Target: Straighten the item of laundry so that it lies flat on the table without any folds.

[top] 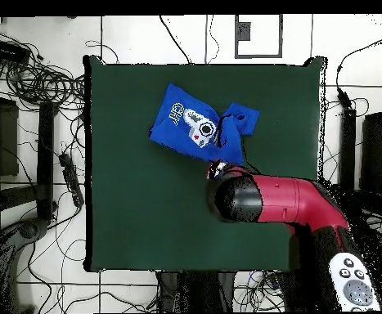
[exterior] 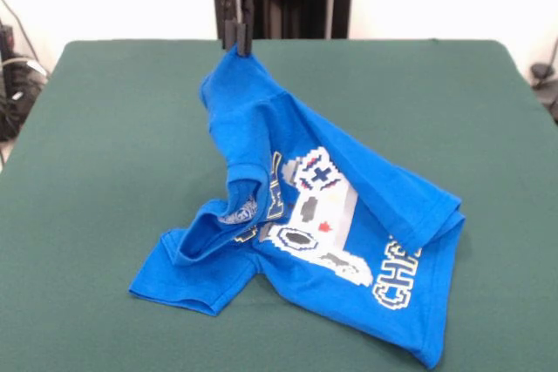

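Note:
The bright blue T-shirt (exterior: 331, 215) with a white-grey game controller print lies crumpled on the dark green table (exterior: 105, 128). One corner of it is pulled up into a peak. My gripper (exterior: 236, 41) is shut on that raised corner, holding it above the table near the far edge. The rest of the shirt drapes down and spreads toward the near right, with folds and a sleeve turned over at the near left. In the overhead view the shirt (top: 198, 127) lies above the arm's red and black end (top: 239, 196), which hides the gripper.
The robot's black pedestal (exterior: 305, 6) stands behind the table's far edge. Cables and equipment (top: 38, 82) lie on the floor around the table. The arm's own button panel shows at the bottom right of the overhead view.

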Tool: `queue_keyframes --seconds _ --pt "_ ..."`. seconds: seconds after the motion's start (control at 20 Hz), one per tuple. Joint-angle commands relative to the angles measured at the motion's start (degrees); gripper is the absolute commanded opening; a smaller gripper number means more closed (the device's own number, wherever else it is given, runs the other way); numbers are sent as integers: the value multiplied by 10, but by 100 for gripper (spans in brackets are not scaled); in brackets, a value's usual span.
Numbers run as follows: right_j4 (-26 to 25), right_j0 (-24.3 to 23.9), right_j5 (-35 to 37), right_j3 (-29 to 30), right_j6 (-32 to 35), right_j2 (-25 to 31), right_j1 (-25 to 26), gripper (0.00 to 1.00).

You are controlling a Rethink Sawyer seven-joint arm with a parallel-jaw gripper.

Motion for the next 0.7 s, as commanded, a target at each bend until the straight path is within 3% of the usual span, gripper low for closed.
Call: queue_keyframes --seconds 0.05,0.7 --pt "11 62 -63 76 134 -41 19 0" --pt "76 108 -127 146 157 -95 7 0"
